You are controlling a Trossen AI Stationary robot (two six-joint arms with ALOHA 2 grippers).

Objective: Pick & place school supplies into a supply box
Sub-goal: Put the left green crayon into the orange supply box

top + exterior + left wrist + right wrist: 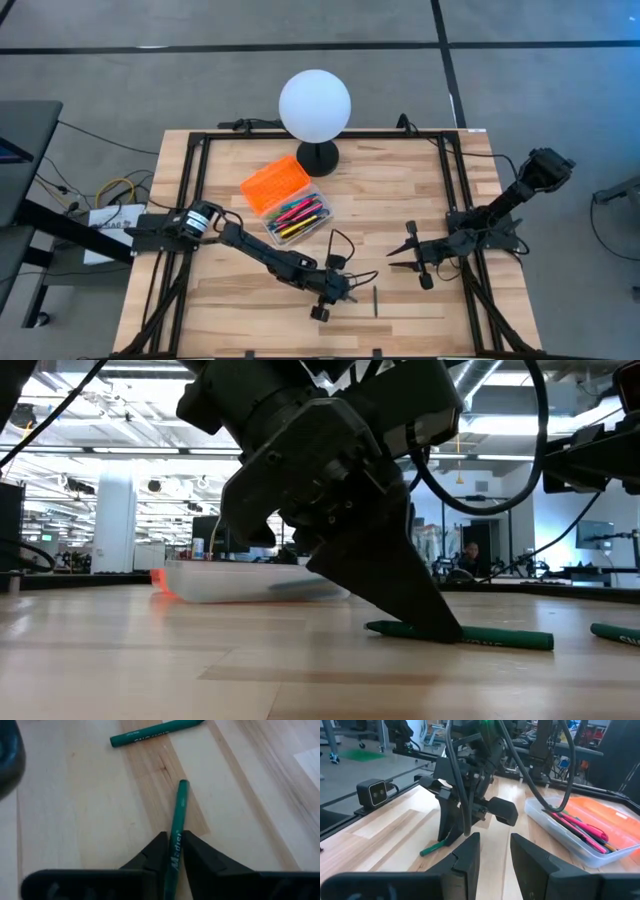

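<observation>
The left gripper [340, 297] is down at the tabletop [400, 190] near its front edge, its fingers [155, 855] drawn narrow around a green marker [176, 832]. In the left wrist view the marker runs between the two dark fingers, which press against it on both sides, and its far end sticks out ahead of them. The low view shows the marker [500, 636] lying flat on the wood with the gripper's dark tip [425, 615] planted on it.

A second green marker [155, 732] lies apart on the wood, farther out from the left gripper. In the high view a dark thin marker [376, 300] lies just to the right of the left gripper.

The supply box [296, 215] sits toward the middle back of the tabletop, open, with its orange ribbed lid [273, 183] folded out beside the clear body. Pink, yellow and orange pens [298, 213] lie inside it. A white globe lamp [315, 105] on a black base stands just behind the box.

The right gripper [402, 253] hangs over the right part of the tabletop, well apart from the box, its fingers [465, 857] parted with a clear gap and nothing between them
</observation>
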